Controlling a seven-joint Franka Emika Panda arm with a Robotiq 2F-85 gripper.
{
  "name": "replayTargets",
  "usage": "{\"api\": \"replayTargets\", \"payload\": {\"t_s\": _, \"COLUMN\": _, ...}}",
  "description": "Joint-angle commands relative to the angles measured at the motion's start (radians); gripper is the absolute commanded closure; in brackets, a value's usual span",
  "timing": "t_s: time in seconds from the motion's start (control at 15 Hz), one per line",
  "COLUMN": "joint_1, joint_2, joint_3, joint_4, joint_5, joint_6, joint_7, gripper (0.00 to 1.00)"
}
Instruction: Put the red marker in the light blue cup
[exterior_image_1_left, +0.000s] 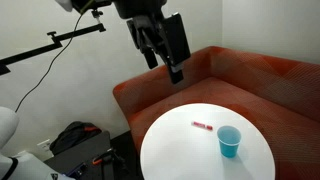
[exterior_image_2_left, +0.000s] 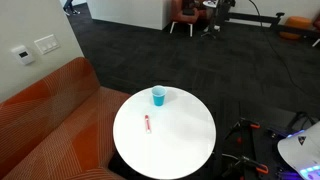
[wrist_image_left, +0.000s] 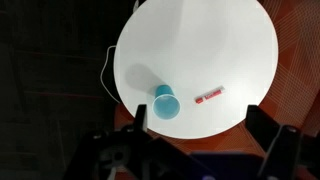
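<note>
Nothing is done yet. The gripper hangs high over the table, jaws wide and empty. On the white table the red marker lies flat, near the upright light blue cup. Grasping and dropping remain.

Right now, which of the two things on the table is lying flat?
The marker. It lies flat on the table, apart from the cup, which stands upright with its mouth up.
</note>
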Motion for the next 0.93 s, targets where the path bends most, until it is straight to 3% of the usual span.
{"api": "replayTargets", "payload": {"t_s": 0.0, "joint_1": -0.024, "joint_2": 0.003, "joint_3": 0.021, "joint_4": 0.002, "joint_5": 0.007, "joint_6": -0.002, "joint_7": -0.005, "gripper": 0.0}}
{"api": "replayTargets", "payload": {"t_s": 0.27, "joint_1": -0.024, "joint_2": 0.003, "joint_3": 0.021, "joint_4": 0.002, "joint_5": 0.007, "joint_6": -0.002, "joint_7": -0.005, "gripper": 0.0}}
{"api": "replayTargets", "payload": {"t_s": 0.47, "joint_1": -0.016, "joint_2": 0.012, "joint_3": 0.056, "joint_4": 0.011, "joint_5": 0.006, "joint_6": 0.015, "joint_7": 0.073, "gripper": 0.0}}
{"api": "replayTargets", "payload": {"t_s": 0.87, "joint_1": 0.009, "joint_2": 0.047, "joint_3": 0.195, "joint_4": 0.024, "joint_5": 0.066, "joint_6": 0.076, "joint_7": 0.481, "gripper": 0.0}}
